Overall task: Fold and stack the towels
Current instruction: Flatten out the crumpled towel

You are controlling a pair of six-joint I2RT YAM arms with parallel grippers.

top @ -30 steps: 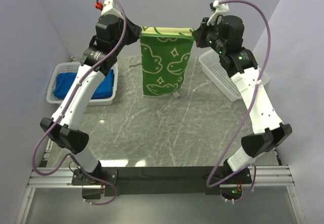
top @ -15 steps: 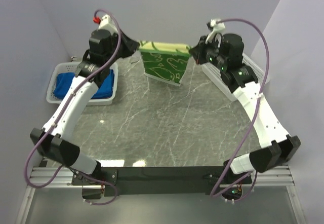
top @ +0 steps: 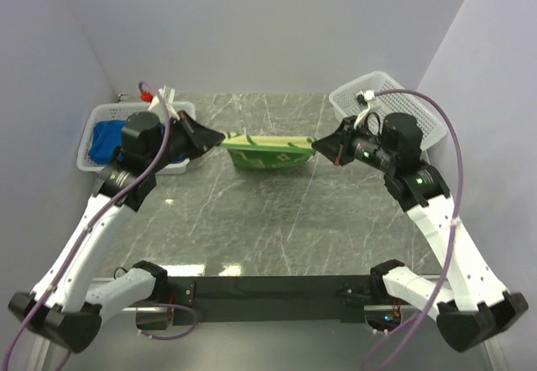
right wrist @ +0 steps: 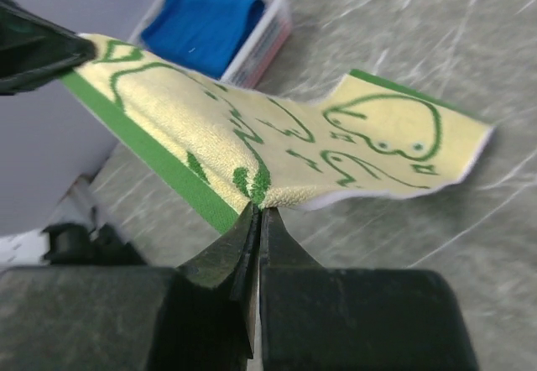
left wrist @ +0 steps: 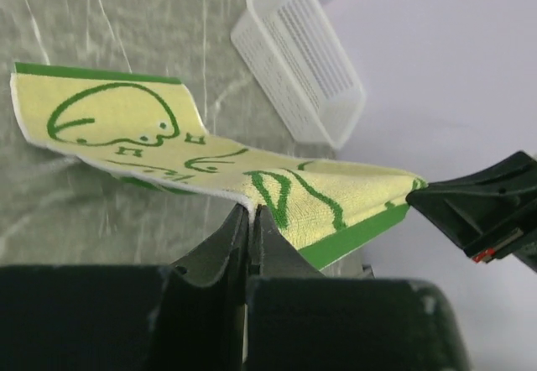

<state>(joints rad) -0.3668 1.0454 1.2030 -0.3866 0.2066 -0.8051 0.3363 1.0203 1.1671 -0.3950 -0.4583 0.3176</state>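
While both arms reach over the middle of the grey marble table [top: 277, 220], I see the pale yellow towel [top: 267, 144] stretched between them, well above the tabletop. My left gripper [top: 220, 140] has its jaws pressed together on one corner of the towel's near edge; from the left wrist camera the cloth is pinched right at the fingertips. My right gripper [top: 319, 144] is clamped the same way on the opposite corner, and its fingers [right wrist: 281, 245] meet on the green-bordered hem. The towel's yellow face with its green motifs is up. Its far end sags away from the grippers and hangs over the marble. A blue towel [top: 105, 138] sits in the white lattice basket [top: 86, 159] at the table's left edge. A second white basket [top: 386, 94] stands at the far right.
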